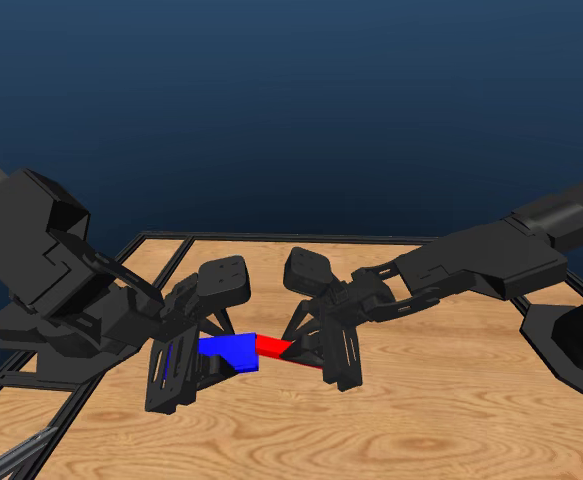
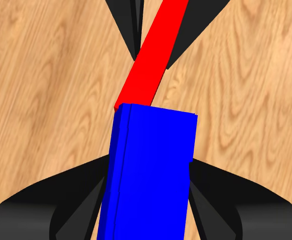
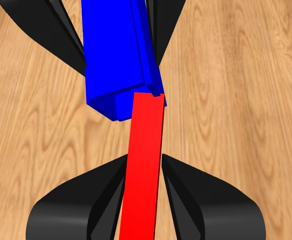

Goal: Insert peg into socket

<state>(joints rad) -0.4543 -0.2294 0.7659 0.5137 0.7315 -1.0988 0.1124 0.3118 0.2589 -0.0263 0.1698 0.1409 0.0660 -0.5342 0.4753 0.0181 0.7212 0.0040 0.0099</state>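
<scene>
Peg [image 1: 271, 346], a slim matte red bar of square section, pinched at its rear portion by the right hand [image 1: 316, 352], its free tip at the mouth of the socket [image 1: 229, 351], apparently just entering. The socket, a wider blue block with flat faces and a hollow end, is pinched between the fingers of the left hand [image 1: 184, 362], ahead of the right hand and above the wood-grain tabletop [image 1: 441, 400]. Both parts look rigid, light and smooth, so likely to slip or twist under side load; holding well behind the mating ends seems best. The right wrist view shows the peg slightly skewed relative to the socket.
</scene>
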